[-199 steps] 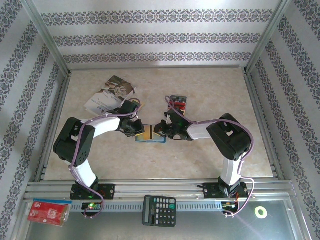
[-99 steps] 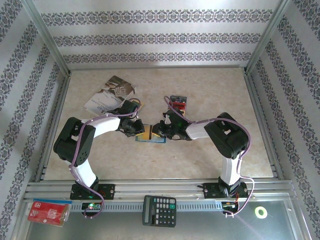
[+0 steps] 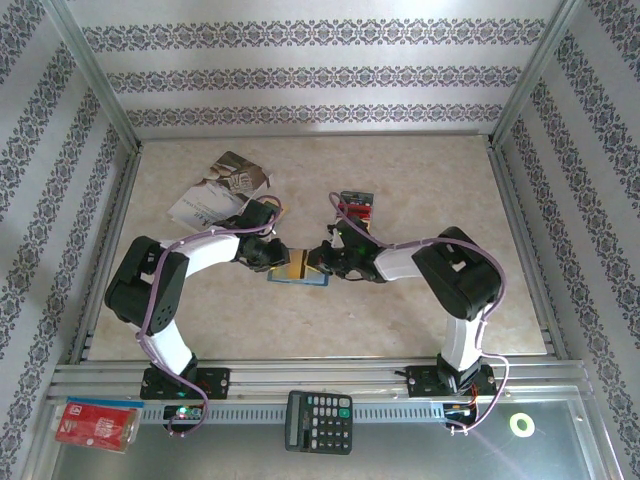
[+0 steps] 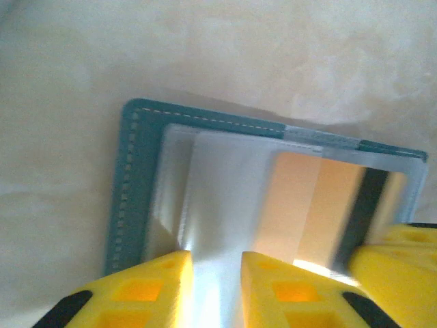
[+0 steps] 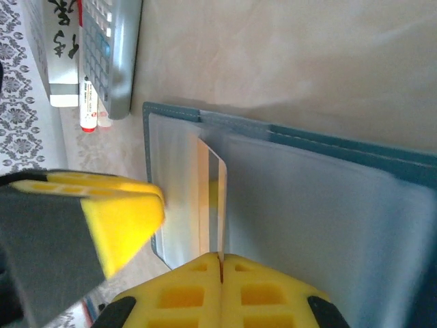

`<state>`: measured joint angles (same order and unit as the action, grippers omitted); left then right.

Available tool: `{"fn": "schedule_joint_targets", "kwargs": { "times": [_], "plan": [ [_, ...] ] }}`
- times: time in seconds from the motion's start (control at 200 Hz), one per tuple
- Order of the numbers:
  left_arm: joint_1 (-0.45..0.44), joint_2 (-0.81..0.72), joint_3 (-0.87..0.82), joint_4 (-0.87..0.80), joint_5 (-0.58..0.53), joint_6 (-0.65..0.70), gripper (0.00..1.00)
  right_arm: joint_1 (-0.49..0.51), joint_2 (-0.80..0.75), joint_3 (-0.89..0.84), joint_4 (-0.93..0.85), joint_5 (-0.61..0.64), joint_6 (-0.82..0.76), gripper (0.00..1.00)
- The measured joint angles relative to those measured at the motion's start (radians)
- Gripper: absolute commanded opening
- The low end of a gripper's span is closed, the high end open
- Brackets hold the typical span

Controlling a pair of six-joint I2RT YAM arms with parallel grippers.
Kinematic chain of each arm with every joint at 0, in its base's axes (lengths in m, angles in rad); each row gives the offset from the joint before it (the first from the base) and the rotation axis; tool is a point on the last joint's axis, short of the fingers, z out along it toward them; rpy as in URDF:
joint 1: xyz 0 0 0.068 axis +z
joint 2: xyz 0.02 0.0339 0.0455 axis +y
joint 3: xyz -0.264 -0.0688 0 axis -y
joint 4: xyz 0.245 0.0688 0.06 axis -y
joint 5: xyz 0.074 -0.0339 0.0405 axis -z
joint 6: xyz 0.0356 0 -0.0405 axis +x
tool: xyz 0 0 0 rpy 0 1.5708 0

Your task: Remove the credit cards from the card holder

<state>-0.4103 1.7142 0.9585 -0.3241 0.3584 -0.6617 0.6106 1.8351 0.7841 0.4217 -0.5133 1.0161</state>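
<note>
The small blue bifold wallet [image 3: 300, 281] lies open and flat near the middle of the beige marble-patterned tabletop [image 3: 420, 180], with the two arms meeting over it from either side. The left gripper [image 4: 213, 287] is at the wallet's left half, its yellow jaws a little apart with the pale grey-blue slot lining showing in the gap. Nothing is pinched between them, and whether the tips press on the lining cannot be told. The right gripper [image 5: 220, 283] is at the right half with its yellow jaws together, clamped on the edge of a thin gold-tan plastic card [image 5: 210, 198]. In the right wrist view this card stands on edge and rises out of a slot. In the left wrist view the same card shows its tan face and a black stripe, and its far part is still under the slot's pale rim. Just far of the left gripper lies a grey pocket calculator [image 5: 113, 48] with a red and white pen beside it, close to the wallet but not touching it. Further off at the far left lie some printed leaflets [image 3: 215, 190]. On the metal shelf at the near edge are a black desk calculator [image 3: 319, 421] between the arm bases and a red packet [image 3: 95, 423] at the left corner.
</note>
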Motion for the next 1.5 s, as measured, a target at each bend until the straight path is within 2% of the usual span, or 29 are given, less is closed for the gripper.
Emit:
{"fn": "schedule_joint_targets", "kwargs": {
  "times": [0.24, 0.42, 0.625, 0.899, 1.179, 1.504],
  "plan": [
    [0.012, -0.088, 0.077, -0.075, -0.035, 0.057, 0.60, -0.111, -0.230, -0.069, -0.064, 0.020, -0.180, 0.00],
    [0.034, -0.208, 0.182, -0.089, -0.097, 0.088, 0.72, -0.183, -0.422, -0.047, -0.161, 0.026, -0.350, 0.00],
    [0.053, -0.287, 0.197, -0.100, -0.183, 0.105, 0.85, -0.229, -0.507, 0.067, -0.343, 0.026, -0.594, 0.00],
    [0.103, -0.415, 0.067, -0.102, -0.275, 0.113, 1.00, -0.229, -0.481, 0.303, -0.654, 0.064, -0.961, 0.00],
    [0.182, -0.509, -0.039, -0.098, -0.283, 0.112, 1.00, -0.249, -0.324, 0.533, -0.902, 0.106, -1.242, 0.00],
    [0.209, -0.517, -0.070, -0.095, -0.242, 0.108, 1.00, -0.256, -0.119, 0.719, -1.126, 0.122, -1.519, 0.00]
  ]
}}
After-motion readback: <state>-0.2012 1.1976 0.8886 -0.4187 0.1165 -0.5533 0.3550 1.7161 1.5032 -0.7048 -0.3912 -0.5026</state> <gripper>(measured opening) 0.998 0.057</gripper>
